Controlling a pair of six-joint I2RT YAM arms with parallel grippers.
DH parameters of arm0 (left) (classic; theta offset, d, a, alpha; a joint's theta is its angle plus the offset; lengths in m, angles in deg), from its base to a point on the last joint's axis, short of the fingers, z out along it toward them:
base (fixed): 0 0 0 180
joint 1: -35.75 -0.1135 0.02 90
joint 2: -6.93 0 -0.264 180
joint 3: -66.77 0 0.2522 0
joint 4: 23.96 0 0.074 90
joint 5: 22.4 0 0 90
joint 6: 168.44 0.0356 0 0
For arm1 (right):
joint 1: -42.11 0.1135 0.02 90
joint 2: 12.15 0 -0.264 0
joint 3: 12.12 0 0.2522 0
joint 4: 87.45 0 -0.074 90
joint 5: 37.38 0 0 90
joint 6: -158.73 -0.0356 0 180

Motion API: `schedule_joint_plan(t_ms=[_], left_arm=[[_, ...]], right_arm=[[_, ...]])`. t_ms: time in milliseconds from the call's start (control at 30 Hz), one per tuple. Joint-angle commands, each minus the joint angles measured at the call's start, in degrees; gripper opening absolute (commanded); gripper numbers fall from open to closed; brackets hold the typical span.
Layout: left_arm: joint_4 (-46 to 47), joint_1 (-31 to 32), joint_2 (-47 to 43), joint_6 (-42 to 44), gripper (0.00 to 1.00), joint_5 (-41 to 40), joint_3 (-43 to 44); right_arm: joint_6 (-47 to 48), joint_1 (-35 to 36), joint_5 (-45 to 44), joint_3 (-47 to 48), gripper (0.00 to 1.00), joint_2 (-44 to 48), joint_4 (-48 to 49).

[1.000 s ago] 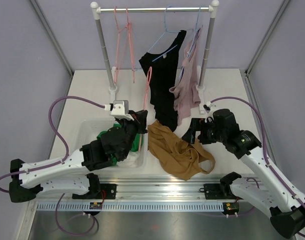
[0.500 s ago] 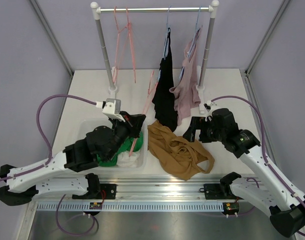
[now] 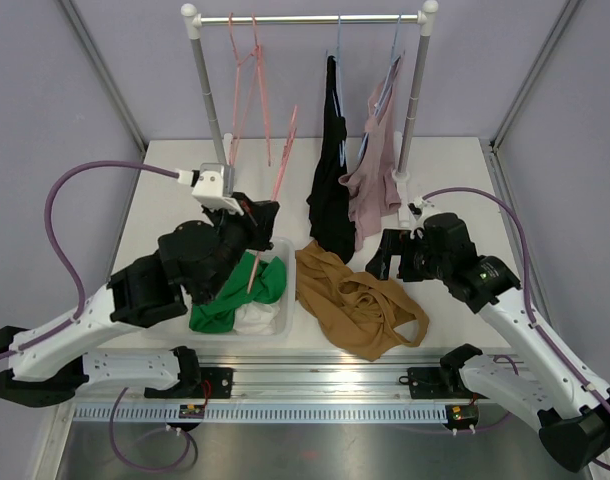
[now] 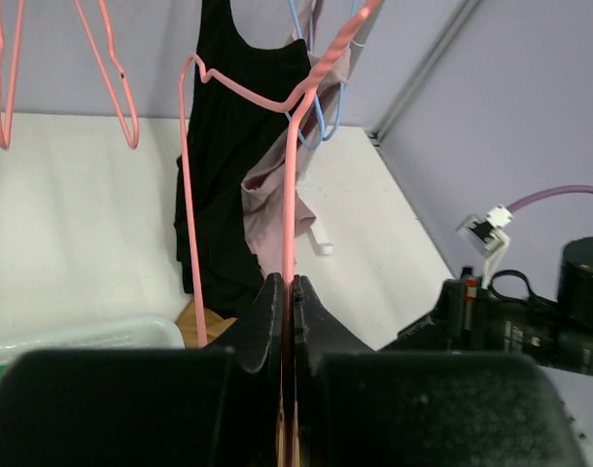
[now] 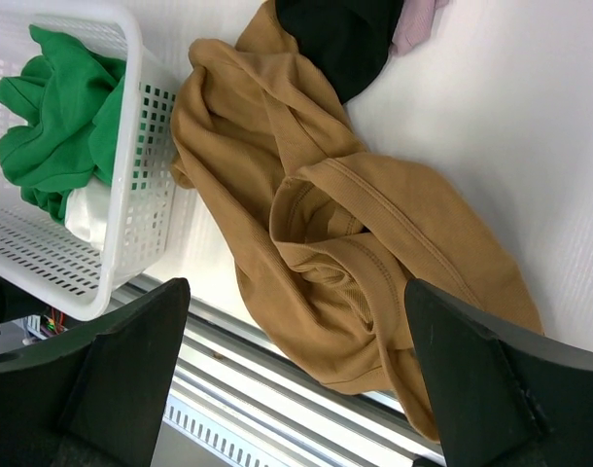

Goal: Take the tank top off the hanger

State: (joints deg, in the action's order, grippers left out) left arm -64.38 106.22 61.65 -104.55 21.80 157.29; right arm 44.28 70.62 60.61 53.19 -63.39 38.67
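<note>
My left gripper (image 3: 257,216) is shut on the wire of an empty pink hanger (image 3: 281,168) and holds it upright above the basket, its hook still well short of the rail. In the left wrist view the hanger (image 4: 289,185) runs up from between my shut jaws (image 4: 287,292). A tan tank top (image 3: 357,300) lies crumpled on the table, off any hanger. My right gripper (image 3: 381,256) hovers open and empty just above it; the right wrist view shows the tan top (image 5: 355,224) between the spread fingers (image 5: 296,287). A black tank top (image 3: 331,190) hangs on a blue hanger.
A pink top (image 3: 373,175) hangs beside the black one on the rail (image 3: 305,18). Two empty pink hangers (image 3: 250,80) hang at the rail's left. A white basket (image 3: 285,316) holds green cloth (image 3: 235,295) and something white. The rack posts stand at the back.
My left arm has lifted the pink hanger up and back, away from the basket toward the rail. The black top has swung to hang edge-on. The right arm has hardly moved.
</note>
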Motion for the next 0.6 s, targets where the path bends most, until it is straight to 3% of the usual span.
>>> schedule_joint_plan(t_ms=[0, 167, 567], left_arm=[[6.0, -2.6, 3.8, 6.1, 0.00, 1.1, 4.3], [5.9, -11.4, 11.6, 6.2, 0.00, 5.1, 13.3], [14.1, -34.3, 28.0, 0.5, 0.00, 24.8, 25.4]], right_arm=[[0.3, 0.5, -1.5, 3.1, 0.99, -0.2, 1.5], [-0.1, 0.4, -1.7, 3.4, 1.00, 0.1, 1.5], [-0.1, 0.4, -0.5, 5.1, 0.99, 2.4, 3.2]])
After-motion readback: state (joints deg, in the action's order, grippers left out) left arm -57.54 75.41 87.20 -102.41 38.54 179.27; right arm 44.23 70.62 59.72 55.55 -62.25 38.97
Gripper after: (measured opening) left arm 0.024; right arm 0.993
